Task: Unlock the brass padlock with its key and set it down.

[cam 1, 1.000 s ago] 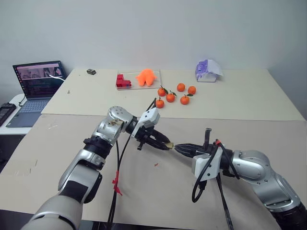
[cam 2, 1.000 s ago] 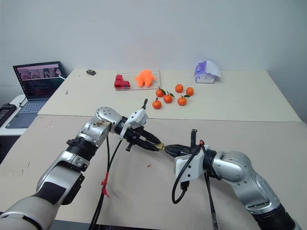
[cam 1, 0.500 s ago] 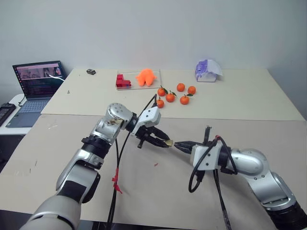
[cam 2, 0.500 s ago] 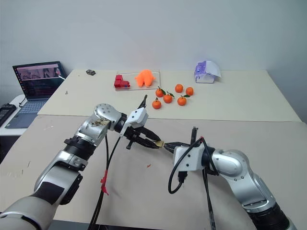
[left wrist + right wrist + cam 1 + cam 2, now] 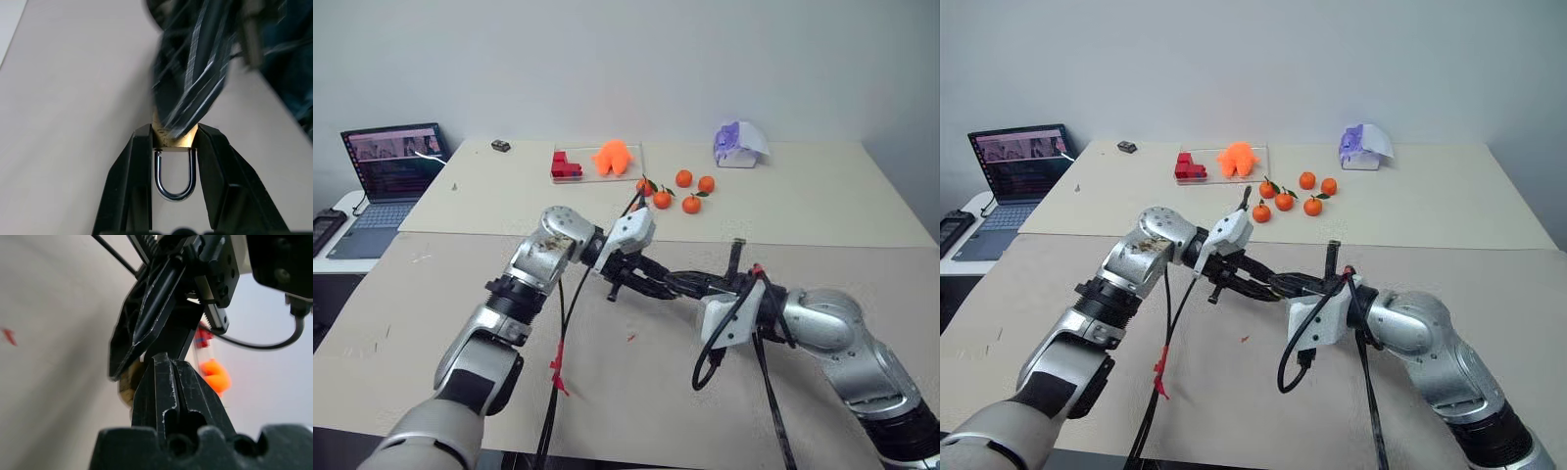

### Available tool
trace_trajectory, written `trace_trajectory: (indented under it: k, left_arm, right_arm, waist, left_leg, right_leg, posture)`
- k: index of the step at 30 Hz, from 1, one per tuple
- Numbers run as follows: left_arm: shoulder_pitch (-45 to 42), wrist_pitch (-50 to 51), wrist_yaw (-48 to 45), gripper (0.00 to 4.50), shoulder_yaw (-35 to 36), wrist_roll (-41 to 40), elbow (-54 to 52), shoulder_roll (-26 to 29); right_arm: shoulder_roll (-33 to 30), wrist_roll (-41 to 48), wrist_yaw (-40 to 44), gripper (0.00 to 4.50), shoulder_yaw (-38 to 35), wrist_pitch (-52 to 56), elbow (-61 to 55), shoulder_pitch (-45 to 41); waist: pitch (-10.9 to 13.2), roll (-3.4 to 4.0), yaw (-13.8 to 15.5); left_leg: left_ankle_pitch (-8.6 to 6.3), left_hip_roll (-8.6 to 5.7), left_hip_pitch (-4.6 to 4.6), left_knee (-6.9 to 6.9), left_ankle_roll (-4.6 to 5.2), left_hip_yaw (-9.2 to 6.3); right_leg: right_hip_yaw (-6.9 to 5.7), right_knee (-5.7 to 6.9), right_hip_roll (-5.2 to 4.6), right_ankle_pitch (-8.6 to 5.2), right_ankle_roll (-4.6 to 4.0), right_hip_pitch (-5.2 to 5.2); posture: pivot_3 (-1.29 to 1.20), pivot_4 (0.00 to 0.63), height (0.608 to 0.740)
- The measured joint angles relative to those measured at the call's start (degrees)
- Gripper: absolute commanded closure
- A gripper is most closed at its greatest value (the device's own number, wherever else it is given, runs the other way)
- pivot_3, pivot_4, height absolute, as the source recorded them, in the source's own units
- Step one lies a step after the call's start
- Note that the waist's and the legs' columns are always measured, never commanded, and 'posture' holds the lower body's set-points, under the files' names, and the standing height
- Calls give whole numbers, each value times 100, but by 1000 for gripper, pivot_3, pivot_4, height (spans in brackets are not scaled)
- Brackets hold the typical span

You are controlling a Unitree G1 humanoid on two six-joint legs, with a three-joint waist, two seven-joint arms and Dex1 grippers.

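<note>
Step in hand: key insertion, by my read. Both arms meet in mid-air above the pale bench [image 5: 822, 206], tips overlapping.
Left gripper [image 5: 172, 147]: partly open, its two black fingers [image 5: 134, 186] clamped on the sides of the small gold-yellow rectangular brass padlock [image 5: 171, 138].
Padlock position: held clear of the bench, right between the two grippers, near the middle of the head views.
Padlock axis: long axis runs along the left gripper's fingers. The thin silver U-shaped shackle [image 5: 172, 178] points back toward the left wrist; the brass base faces out toward the other arm.
Shackle state: both legs look seated in the body, so I judge it still locked.
Right gripper [image 5: 168, 377]: fully shut, its tip reaching past the padlock's base, over the side of its body.
Key: too small and hidden to make out; I cannot tell whether it sits in the keyway.
Next move calls for: a clean twist of the right wrist about the key's line while the left holds steady, then setting the padlock down.
</note>
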Motion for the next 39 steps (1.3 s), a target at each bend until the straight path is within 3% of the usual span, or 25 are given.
trace_trajectory:
  k: [4, 12, 27, 39]
  left_arm:
    - [-47, 614, -29, 3697, -2, -214, -114, 10]
    - [-46, 649, -56, 3697, -178, -211, -125, 5]
    - [-61, 554, -219, 3697, -172, -325, -158, 129]
    - [-85, 505, -210, 3697, -44, -409, -184, 141]
  right_arm:
    - [18, -98, -218, 2743, -138, -320, -3, -9]
    - [-116, 194, -250, 81, -454, -702, 163, -15]
    - [-999, 1093, 337, 81, -845, -1174, 558, 591]
    - [-822, 994, 534, 81, -639, -1148, 561, 678]
  waist:
    - [0, 0, -5]
    - [0, 0, -3]
    - [1, -2, -6]
    - [-1, 7, -5]
  left_leg:
    - [1, 0, 5, -1, -1, -1]
    - [1, 0, 5, -1, -1, 0]
    - [1, 0, 8, -2, 0, -2]
    - [1, -6, 7, 0, -1, -2]
  right_leg:
    - [0, 2, 0, 1, -2, 3]
    - [1, 0, -1, 11, -20, 5]
    - [1, -1, 2, 12, -21, 10]
    - [6, -1, -3, 11, -19, 11]
  posture:
    - [0, 150, 724]
    - [0, 150, 724]
    - [0, 150, 724]
    - [0, 150, 724]
